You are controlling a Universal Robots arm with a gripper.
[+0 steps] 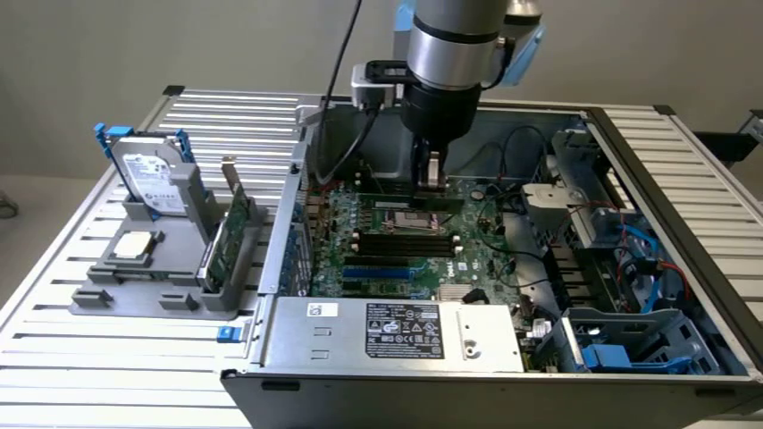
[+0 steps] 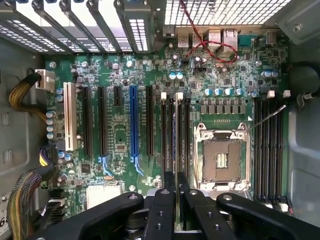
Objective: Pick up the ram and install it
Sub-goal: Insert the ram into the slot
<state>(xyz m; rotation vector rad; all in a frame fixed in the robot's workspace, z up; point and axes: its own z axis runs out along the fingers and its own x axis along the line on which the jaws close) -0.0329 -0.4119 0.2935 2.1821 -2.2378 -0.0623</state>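
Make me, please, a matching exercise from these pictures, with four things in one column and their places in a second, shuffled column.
Things:
1. ram
2. hard drive
3. processor socket
4. red wire

Places:
A. looped by the rear ports
B. upright in the grey holder
C. held edge-on in the gripper
D. uncovered on the green board

Pairs: 1-C, 2-B, 3-D, 4-A.
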